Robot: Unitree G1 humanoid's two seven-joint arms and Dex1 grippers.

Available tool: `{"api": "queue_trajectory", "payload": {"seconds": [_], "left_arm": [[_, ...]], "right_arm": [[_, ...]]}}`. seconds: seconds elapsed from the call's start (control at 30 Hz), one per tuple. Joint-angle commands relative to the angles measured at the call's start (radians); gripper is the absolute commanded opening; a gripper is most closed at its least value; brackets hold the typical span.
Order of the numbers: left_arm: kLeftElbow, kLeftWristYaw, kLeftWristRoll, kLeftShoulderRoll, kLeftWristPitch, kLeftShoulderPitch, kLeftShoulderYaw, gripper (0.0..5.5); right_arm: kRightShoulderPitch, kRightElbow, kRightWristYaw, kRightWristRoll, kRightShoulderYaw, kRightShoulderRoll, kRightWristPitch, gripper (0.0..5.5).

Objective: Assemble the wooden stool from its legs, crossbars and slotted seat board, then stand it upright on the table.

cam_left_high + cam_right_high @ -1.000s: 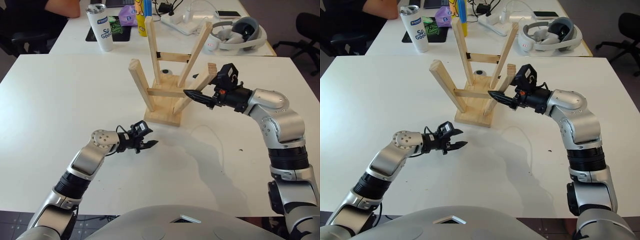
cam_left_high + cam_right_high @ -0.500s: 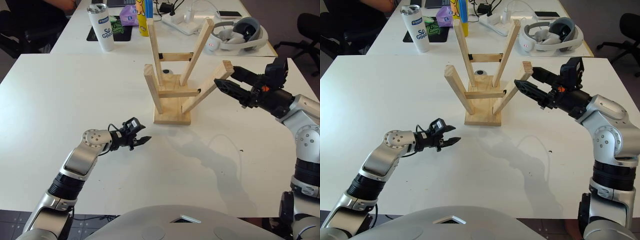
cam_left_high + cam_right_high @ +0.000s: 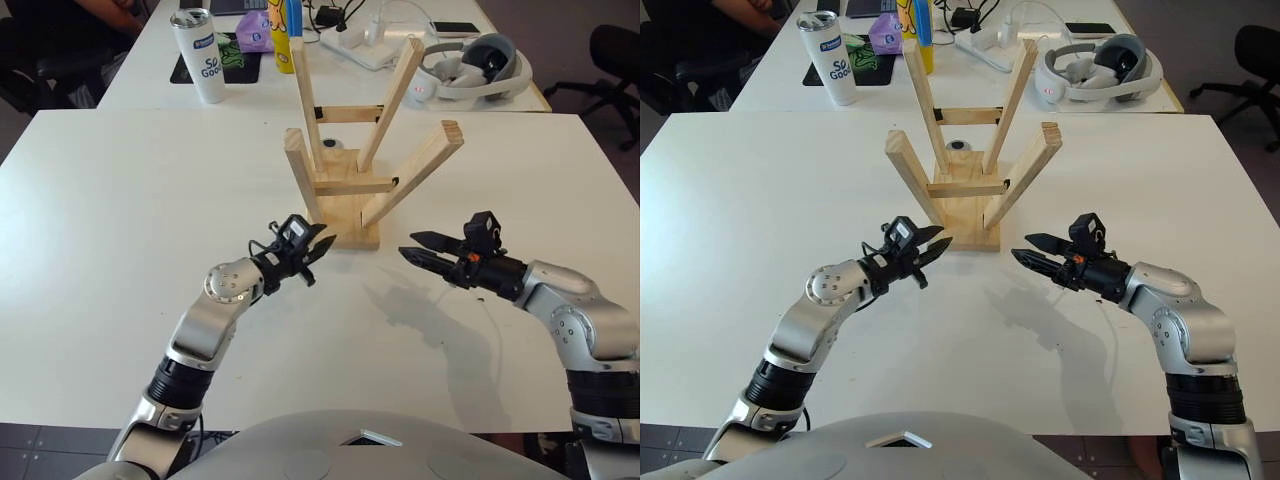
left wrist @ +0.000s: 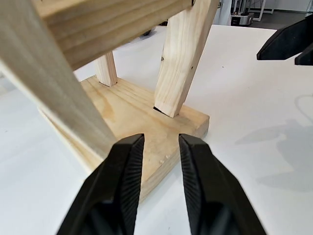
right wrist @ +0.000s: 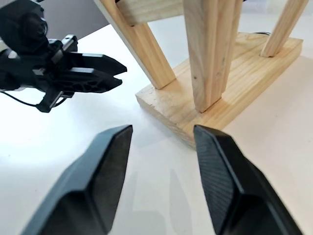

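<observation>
The wooden stool stands upside down, its seat board (image 3: pixel 352 232) flat on the white table (image 3: pixel 120 200) and its legs (image 3: pixel 412 180) pointing up, joined by crossbars (image 3: pixel 352 185). My left gripper (image 3: pixel 318 256) is open just off the board's front left corner, nothing between its fingers (image 4: pixel 128 166); the board (image 4: pixel 146 122) lies right ahead of it. My right gripper (image 3: pixel 404 245) is open and empty, low over the table a short way off the board's front right corner (image 5: pixel 161 100). Neither gripper touches the stool.
A second table behind carries a white tumbler (image 3: pixel 200 55), a yellow bottle (image 3: pixel 287 30), a headset (image 3: pixel 480 65) and cables. A small dark round object (image 3: pixel 336 143) lies behind the stool. Bare tabletop spreads left, right and in front.
The stool turned a little on its seat board, its front shifting right. My right gripper left the right leg and dropped low in front. My left gripper moved forward to the board's corner.
</observation>
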Motion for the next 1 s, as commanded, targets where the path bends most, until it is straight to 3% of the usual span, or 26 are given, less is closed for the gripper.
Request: {"api": "queue_trajectory", "payload": {"seconds": [0.03,0.17,0.37,0.43,0.53,0.7,0.8,1.0], "left_arm": [[0.126,0.086,0.094,-0.069,-0.005,-0.049,-0.070,0.70],[0.282,0.200,0.147,-0.145,-0.020,-0.105,-0.049,0.03],[0.403,0.249,0.143,-0.209,0.007,-0.126,-0.018,0.00],[0.414,0.247,0.143,-0.211,0.032,-0.116,-0.013,0.00],[0.387,0.231,0.154,-0.198,0.060,-0.098,-0.025,0.00],[0.282,0.210,0.135,-0.195,0.138,-0.063,-0.029,0.00],[0.286,0.210,0.128,-0.199,0.163,-0.057,-0.020,0.00],[0.287,0.213,0.117,-0.207,0.199,-0.070,-0.014,0.00]], "right_arm": [[-0.055,0.041,0.026,-0.020,0.031,-0.007,-0.007,1.76],[-0.074,0.058,0.056,-0.038,0.062,-0.019,-0.017,1.08],[-0.109,0.114,0.101,-0.085,0.088,-0.038,-0.053,0.10],[-0.113,0.135,0.107,-0.094,0.073,-0.043,-0.071,0.02],[-0.165,0.122,0.107,0.076,-0.073,-0.035,0.017,0.02],[-0.252,-0.016,0.122,0.565,-0.292,-0.152,0.356,0.02],[-0.457,0.055,-0.058,0.748,-0.359,-0.101,0.358,0.02],[-0.639,0.101,-0.359,0.712,-0.354,0.064,0.200,0.02]]}}
